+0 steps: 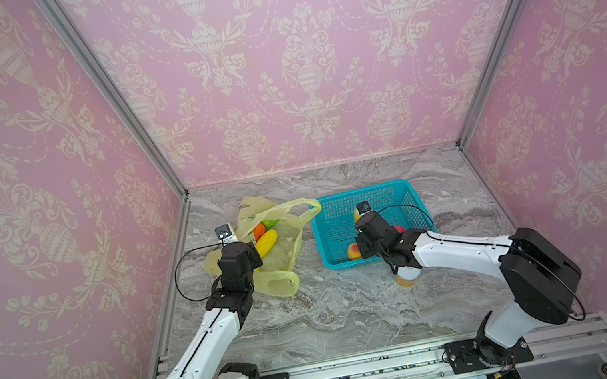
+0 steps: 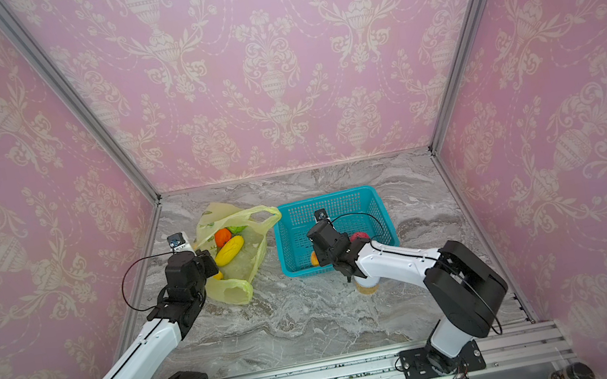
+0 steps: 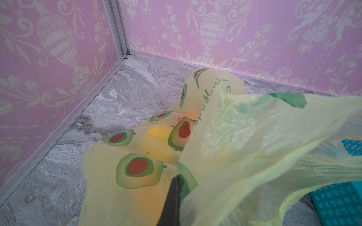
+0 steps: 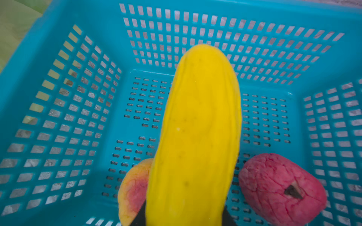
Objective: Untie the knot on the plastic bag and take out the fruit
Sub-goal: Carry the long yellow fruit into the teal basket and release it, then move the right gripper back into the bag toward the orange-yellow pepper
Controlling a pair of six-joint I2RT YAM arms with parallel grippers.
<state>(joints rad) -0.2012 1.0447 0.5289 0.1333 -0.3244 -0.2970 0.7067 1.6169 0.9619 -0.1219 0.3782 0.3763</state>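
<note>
Yellow fruit (image 4: 195,127) gripped in right tool (image 4: 185,217) over basket (image 4: 58,117); left tool (image 3: 176,195) pinches plastic bag (image 3: 254,146).

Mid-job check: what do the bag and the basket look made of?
The plastic bag looks like thin, translucent, faintly glossy film: it wrinkles, and colours behind it show through. The basket looks like rigid moulded plastic, smooth teal, with regular slots.

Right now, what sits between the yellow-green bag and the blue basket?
Only bare marble table, as both top views show. At the far end the plastic bag has a handle loop that comes right up to the corner of the basket.
</note>
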